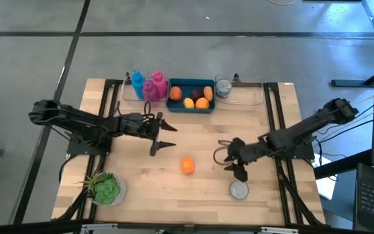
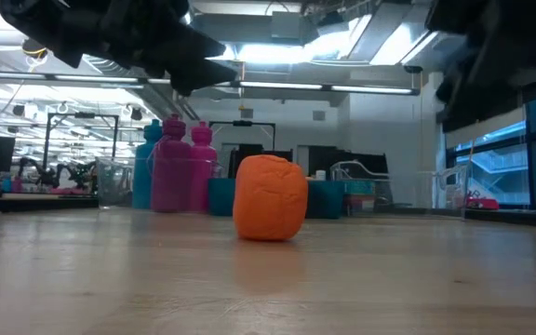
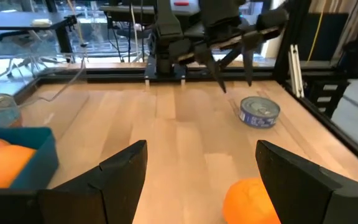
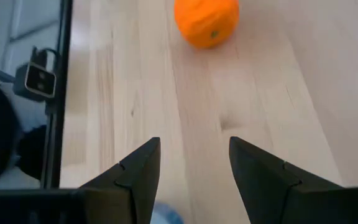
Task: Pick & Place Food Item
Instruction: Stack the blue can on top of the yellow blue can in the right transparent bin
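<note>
An orange (image 1: 187, 165) lies alone on the bare wood of the table (image 1: 141, 175), about midway between the left and right edges and nearer the front edge than the back. It is close to round, so it has no clear long axis; in the right wrist view its small green stem dimple faces that camera, and in the low view its skin looks lumpy and creased. The left gripper (image 1: 165, 134) hangs above the table to the left of the orange and toward the back edge, its two fingers spread apart and holding nothing. The right gripper (image 1: 229, 155) hangs to the right of the orange, apart from it, fingers parted and empty. Just in front of the right gripper, near the front edge, stands a small round can (image 1: 239, 190); its blue and white label carries print too small to read. Along the back edge sits a blue bin (image 1: 191, 95) with mixed fruit inside, a blue bottle (image 1: 137, 84) and two pink bottles (image 1: 154, 86) on its left, and a second can (image 1: 223, 88) on its right. A green plant (image 1: 105, 188) sits at the front left corner.
</note>
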